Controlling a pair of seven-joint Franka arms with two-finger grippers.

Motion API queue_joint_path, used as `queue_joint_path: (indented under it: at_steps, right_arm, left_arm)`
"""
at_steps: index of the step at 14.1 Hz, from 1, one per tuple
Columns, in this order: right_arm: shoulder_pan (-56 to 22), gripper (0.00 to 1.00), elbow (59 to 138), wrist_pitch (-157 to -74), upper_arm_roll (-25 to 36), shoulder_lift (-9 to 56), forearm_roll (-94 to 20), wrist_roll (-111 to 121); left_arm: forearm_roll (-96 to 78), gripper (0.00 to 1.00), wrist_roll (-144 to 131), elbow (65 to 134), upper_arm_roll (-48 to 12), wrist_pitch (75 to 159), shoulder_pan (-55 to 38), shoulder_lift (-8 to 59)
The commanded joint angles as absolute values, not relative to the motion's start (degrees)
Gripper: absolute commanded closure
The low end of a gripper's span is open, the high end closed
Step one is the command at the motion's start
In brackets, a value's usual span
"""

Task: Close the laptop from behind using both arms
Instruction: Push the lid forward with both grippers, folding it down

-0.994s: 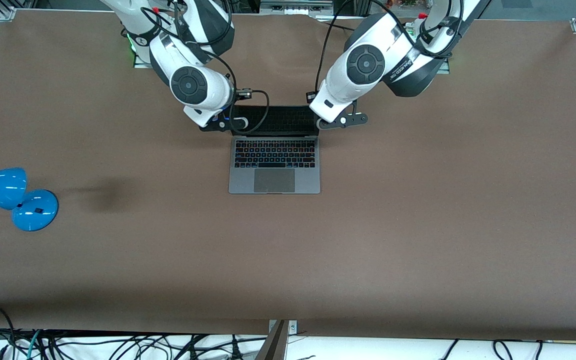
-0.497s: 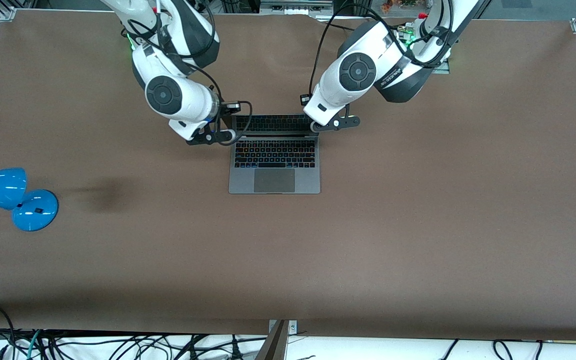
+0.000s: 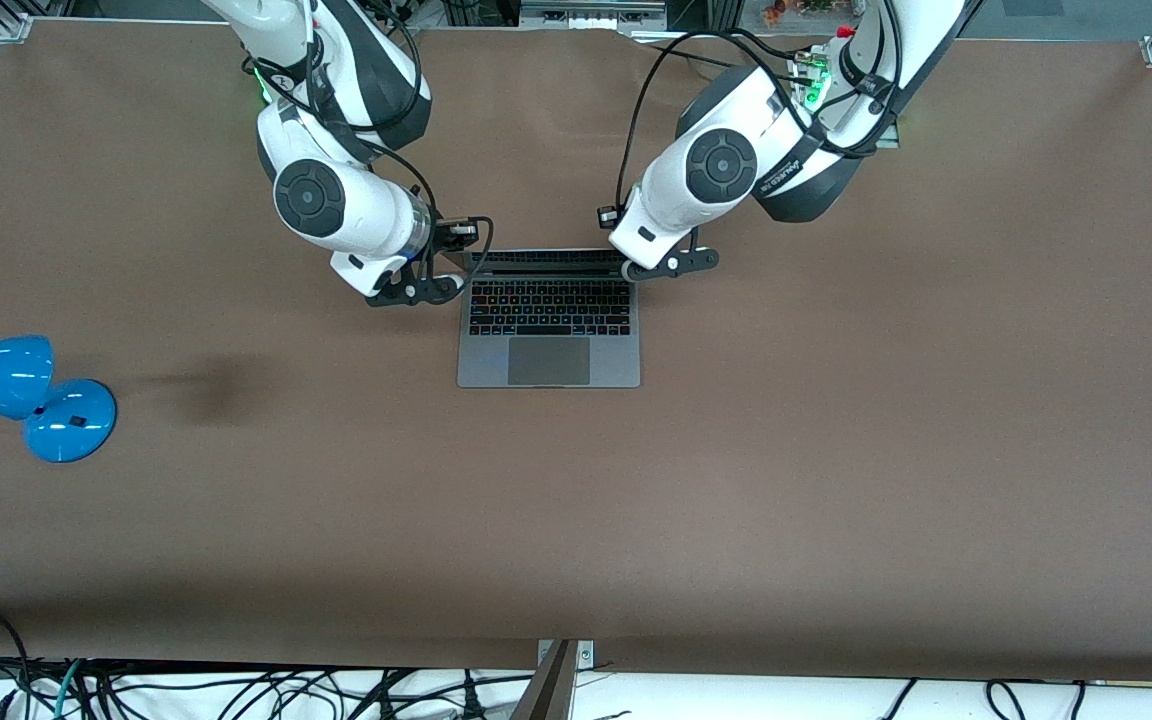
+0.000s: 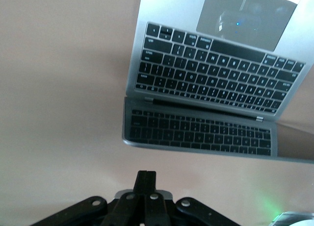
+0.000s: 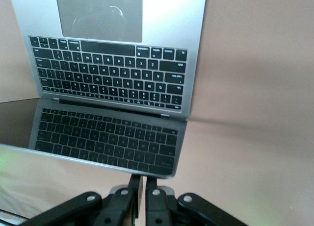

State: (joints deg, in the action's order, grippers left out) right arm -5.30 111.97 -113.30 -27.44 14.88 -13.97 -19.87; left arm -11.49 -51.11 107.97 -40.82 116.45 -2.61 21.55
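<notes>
Laptop (image 3: 548, 330) sits open mid-tabletop (image 3: 836, 450), keyboard facing up, lid standing nearly upright with the keys mirrored in its dark screen. Left claw (image 4: 145, 183) is at the lid's top edge at the corner toward the left arm's end, fingers pressed together, holding nothing. Right claw (image 5: 140, 187) is at the lid's other top corner, fingers also pinched together with only a slit between, right up against the lid edge. Blue lamp (image 3: 26, 395) is well apart from the laptop, at the right arm's end.
</notes>
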Motion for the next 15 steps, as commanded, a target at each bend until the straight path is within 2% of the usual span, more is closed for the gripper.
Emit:
queue_joint_path:
  at_steps: [1, 11, 15]
  right_arm:
    - [-4.6, 0.91, 111.7, -116.3, -27.9, 16.2, -13.6, -17.9]
    - [-4.6, 0.91, 107.7, -118.5, -26.3, 22.6, -7.3, -15.4]
    - [-4.7, 0.91, 106.4, -122.5, -25.8, 25.4, -6.9, -15.1]
  left_arm:
    - [-8.9, 1.00, -53.6, 104.0, -40.4, 116.4, -2.9, 25.3]
    - [-3.0, 1.00, -55.8, 98.6, -39.5, 116.5, -3.1, 33.0]
    - [-1.5, 1.00, -56.4, 97.7, -39.0, 117.9, -3.2, 34.8]
